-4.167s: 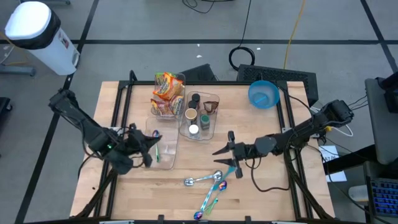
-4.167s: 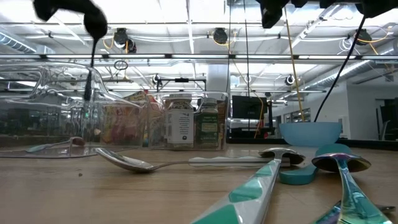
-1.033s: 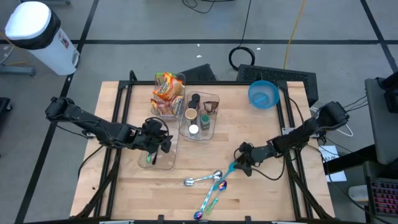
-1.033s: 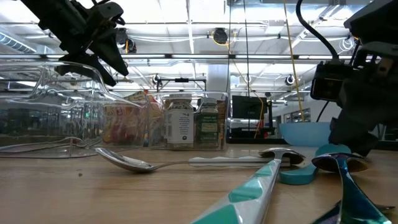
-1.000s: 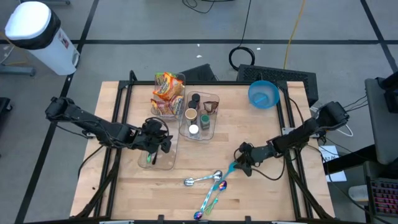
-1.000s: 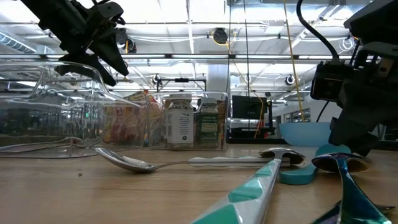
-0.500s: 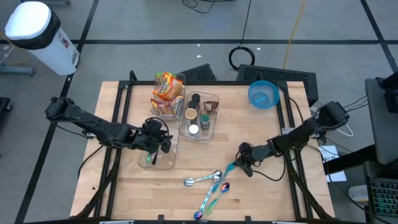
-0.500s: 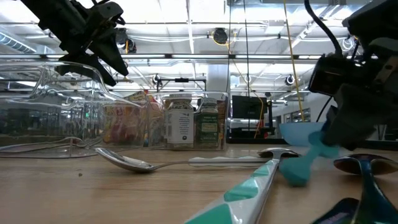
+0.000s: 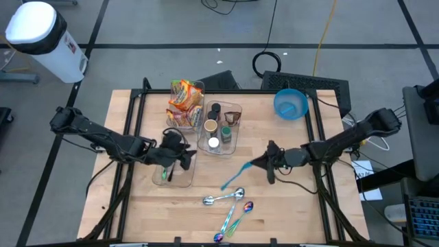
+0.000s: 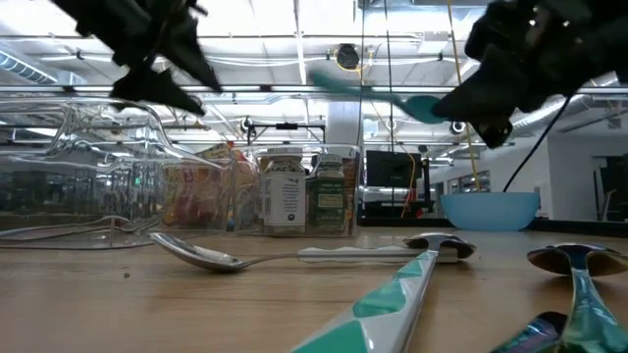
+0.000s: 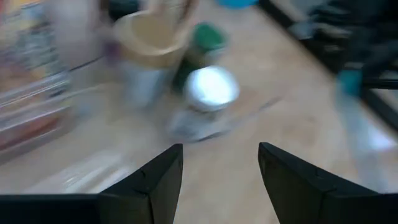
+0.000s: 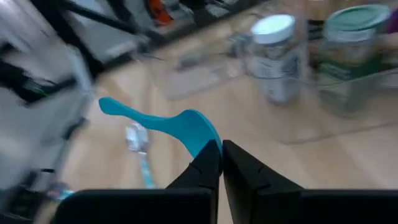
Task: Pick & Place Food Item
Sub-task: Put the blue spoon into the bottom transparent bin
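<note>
Blue spoon (image 9: 236,174): lifted clear of the table, held by its bowl end, handle pointing toward the loose spoons; in the right wrist view (image 12: 163,122) it juts out past the fingertips.
Right gripper (image 9: 265,163): above the table's middle right, jaws clamped together on the blue spoon.
Left gripper (image 9: 185,158): over the near clear bin (image 9: 175,180), jaws apart, nothing between them in the left wrist view.
Loose spoons: a silver spoon (image 9: 223,198), a rainbow-handled spoon and one with a teal-and-white handle lie on the table (image 9: 288,213) near its front edge, below the lifted spoon.
Jar bin (image 9: 221,130): clear, mid-table, holding several small jars.
Snack packets (image 9: 184,103): in a clear bin beside the jars, toward the back.
Blue bowl (image 9: 291,103): back right corner of the table, well apart from the spoon.
</note>
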Controlling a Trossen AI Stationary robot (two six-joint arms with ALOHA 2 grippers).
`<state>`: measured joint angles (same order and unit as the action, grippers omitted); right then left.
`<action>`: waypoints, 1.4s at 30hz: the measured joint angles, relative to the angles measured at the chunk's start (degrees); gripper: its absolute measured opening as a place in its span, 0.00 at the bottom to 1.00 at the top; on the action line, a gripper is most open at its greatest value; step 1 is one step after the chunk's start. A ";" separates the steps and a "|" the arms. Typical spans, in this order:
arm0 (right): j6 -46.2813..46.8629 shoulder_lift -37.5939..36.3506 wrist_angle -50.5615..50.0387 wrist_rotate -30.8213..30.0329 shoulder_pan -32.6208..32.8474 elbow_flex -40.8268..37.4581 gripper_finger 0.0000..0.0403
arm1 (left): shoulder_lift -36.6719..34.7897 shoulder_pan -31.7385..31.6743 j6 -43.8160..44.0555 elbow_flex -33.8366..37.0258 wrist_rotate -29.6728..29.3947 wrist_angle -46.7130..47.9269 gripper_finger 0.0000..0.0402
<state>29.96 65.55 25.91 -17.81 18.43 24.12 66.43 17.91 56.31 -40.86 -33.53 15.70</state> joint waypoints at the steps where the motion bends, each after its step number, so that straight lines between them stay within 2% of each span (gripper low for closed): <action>1: -0.66 -0.42 -4.70 -0.53 -0.18 2.10 0.00 | 0.00 0.00 -2.22 0.00 1.08 -2.85 0.54; 6: -6.19 1.30 -21.06 -3.64 -1.39 13.89 0.00 | 0.66 0.02 -12.45 -0.07 6.63 -16.93 0.54; 11: -11.97 6.65 -19.70 -5.06 -1.04 19.80 0.00 | 5.88 0.82 -19.54 -0.07 10.85 -27.65 0.54; 17: -15.39 12.75 -20.20 -6.21 -0.73 23.12 0.00 | 16.88 -0.68 -22.80 -1.94 20.69 -41.09 0.54; 21: -17.00 13.87 -20.23 -6.20 -0.73 23.62 0.00 | 22.72 -2.02 -22.80 -6.56 28.32 -39.94 0.54; 24: -17.21 13.72 -19.63 -6.40 -0.73 23.84 0.00 | 26.79 -2.19 -23.32 -10.18 31.16 -36.18 0.54; 26: -17.43 13.61 -19.28 -6.53 -0.73 23.84 0.00 | 28.63 -2.19 -24.44 -11.99 31.28 -32.43 0.54; 31: -17.94 13.68 -18.44 -6.57 -0.78 23.84 0.00 | 32.69 -2.68 -27.42 -16.31 31.18 -29.75 0.54; 37: -17.78 13.68 -18.47 -6.68 -0.78 23.82 0.00 | 32.44 -3.81 -27.34 -17.47 30.84 -27.13 0.53; 39: -17.72 13.68 -18.82 -6.74 -0.78 23.82 0.00 | 32.15 -3.87 -27.25 -17.37 30.73 -26.35 0.50; 42: -17.63 13.68 -18.88 -6.49 -0.72 23.82 0.00 | 32.18 -3.99 -27.10 -17.35 30.57 -25.95 0.39</action>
<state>12.33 79.22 7.03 -24.30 17.71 47.94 98.62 13.92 29.21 -58.22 -2.96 -10.25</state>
